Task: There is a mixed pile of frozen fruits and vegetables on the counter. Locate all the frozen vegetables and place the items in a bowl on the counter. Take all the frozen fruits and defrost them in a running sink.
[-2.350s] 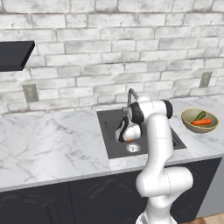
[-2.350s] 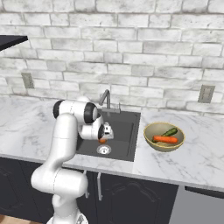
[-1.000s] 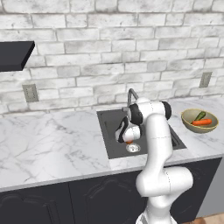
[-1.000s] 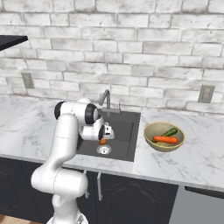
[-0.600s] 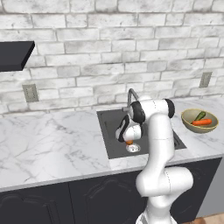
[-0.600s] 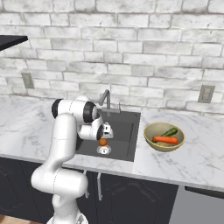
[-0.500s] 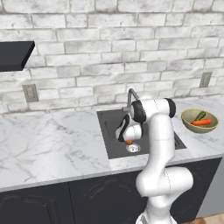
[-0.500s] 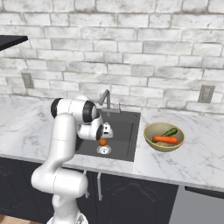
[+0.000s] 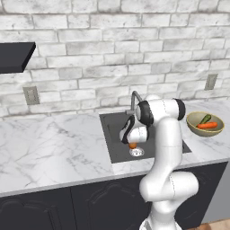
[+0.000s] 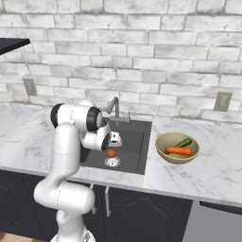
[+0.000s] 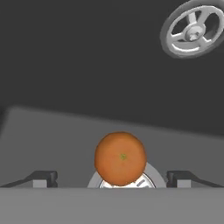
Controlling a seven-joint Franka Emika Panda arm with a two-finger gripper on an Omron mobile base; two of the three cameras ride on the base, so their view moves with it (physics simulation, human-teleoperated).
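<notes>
My gripper (image 9: 130, 137) (image 10: 112, 142) hangs low inside the black sink (image 9: 114, 134) (image 10: 137, 142) and is open. In the hand view its fingertips (image 11: 43, 178) stand wide apart, with the dull orange fruit (image 11: 120, 158) free between them and touching neither. That orange fruit (image 9: 132, 145) (image 10: 110, 152) sits just under the hand, above the silver drain (image 9: 136, 152) (image 11: 192, 28). The tan bowl (image 9: 191, 121) (image 10: 177, 159) on the counter to the right holds the carrot (image 9: 207, 126) (image 10: 178, 151) and the green stick (image 9: 205, 118) (image 10: 182, 142). The red fruit is out of view.
The curved grey faucet (image 9: 134, 96) (image 10: 113, 105) rises behind the sink, close to the arm's wrist. White marble counter (image 9: 49, 148) (image 10: 212, 175) spreads on both sides. A brick wall with outlets (image 9: 31, 95) (image 10: 222, 101) closes the back; a dark shelf (image 9: 15, 56) hangs upper left.
The gripper has opened and let go of the orange fruit, which now sits slightly lower beneath the hand over the drain. The arm has barely moved.
</notes>
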